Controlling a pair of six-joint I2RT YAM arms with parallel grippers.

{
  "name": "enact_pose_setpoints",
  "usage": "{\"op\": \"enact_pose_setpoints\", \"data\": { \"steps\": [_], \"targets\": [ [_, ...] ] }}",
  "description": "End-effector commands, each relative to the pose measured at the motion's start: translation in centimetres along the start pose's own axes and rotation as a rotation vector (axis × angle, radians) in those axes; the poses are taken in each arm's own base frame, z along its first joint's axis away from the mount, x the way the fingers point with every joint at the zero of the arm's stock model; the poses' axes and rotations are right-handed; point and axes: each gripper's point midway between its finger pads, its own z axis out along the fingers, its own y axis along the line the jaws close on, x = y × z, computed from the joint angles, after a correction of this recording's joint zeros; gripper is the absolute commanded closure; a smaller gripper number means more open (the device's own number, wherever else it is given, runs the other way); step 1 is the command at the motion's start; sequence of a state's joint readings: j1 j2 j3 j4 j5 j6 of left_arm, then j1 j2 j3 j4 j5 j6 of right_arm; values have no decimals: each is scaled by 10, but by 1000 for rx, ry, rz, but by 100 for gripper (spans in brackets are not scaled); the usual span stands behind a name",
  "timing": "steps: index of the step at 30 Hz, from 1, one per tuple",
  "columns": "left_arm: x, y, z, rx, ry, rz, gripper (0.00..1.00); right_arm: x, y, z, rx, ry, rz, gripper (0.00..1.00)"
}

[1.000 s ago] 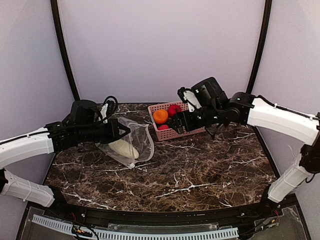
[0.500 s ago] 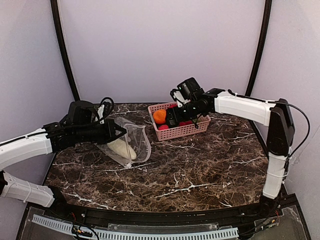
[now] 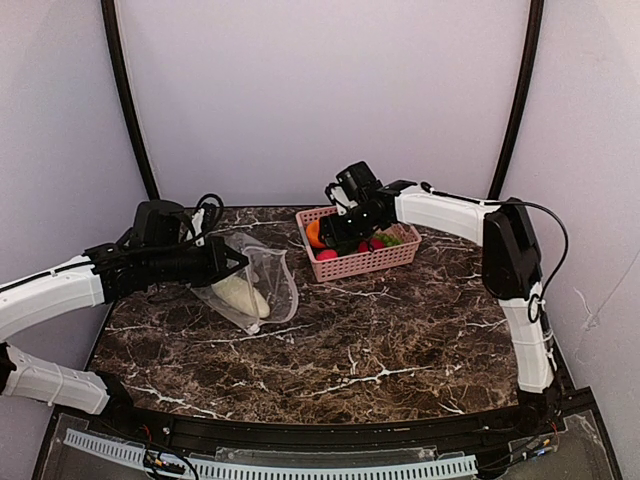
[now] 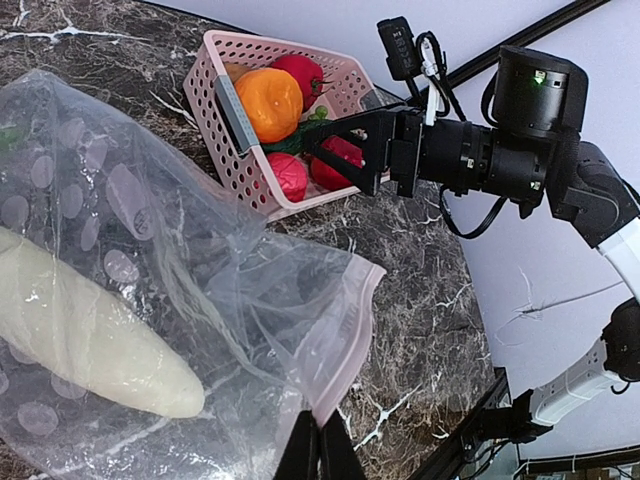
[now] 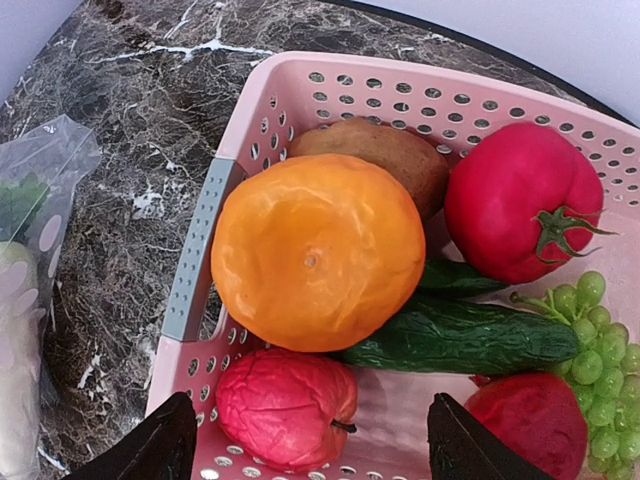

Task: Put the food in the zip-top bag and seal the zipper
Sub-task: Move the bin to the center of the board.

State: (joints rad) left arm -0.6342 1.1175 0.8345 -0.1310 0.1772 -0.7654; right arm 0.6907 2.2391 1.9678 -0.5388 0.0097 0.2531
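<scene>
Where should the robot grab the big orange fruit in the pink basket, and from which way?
Probably across its round middle, coming straight down from above. The orange fruit sits on top of the pile with its upper half clear, while the basket wall and the cucumber hem in its lower sides.

One clear dotted bag (image 4: 200, 300), holding one long white vegetable (image 4: 80, 330) and one green piece (image 5: 20, 200) too hidden to name; one pink basket (image 5: 260, 100); counted inside it: one orange (image 5: 318, 250), one large red tomato (image 5: 520, 200), one dark green cucumber (image 5: 470, 335), one bunch of green grapes (image 5: 600, 400), one brown fruit (image 5: 380, 150) half hidden behind the orange, one wrinkled pink-red fruit (image 5: 285, 405), one more red fruit (image 5: 525, 425) cut off at the lower edge; seven in the basket, two in the bag; two arms, left arm (image 3: 50, 290) and right arm (image 3: 450, 215)
</scene>
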Motion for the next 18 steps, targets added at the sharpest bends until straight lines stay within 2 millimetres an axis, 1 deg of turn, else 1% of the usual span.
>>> {"op": "enact_pose_setpoints", "data": {
  "steps": [1,4,9,13,15,18],
  "targets": [
    [11,14,0,-28,35,-7,99,10,0,18,-22,49,3,23],
    [11,16,-1,-29,35,-13,99,21,0,27,-34,81,13,25],
    [12,18,0,-30,42,-18,99,36,4,32,-65,126,22,29],
    [11,19,0,-27,38,-20,99,45,5,24,-76,149,24,30],
    [12,19,-1,-26,36,-23,99,53,3,20,-72,165,21,30],
    [14,21,-1,-26,34,-35,99,71,-3,14,-51,203,18,31]
  ]
}}
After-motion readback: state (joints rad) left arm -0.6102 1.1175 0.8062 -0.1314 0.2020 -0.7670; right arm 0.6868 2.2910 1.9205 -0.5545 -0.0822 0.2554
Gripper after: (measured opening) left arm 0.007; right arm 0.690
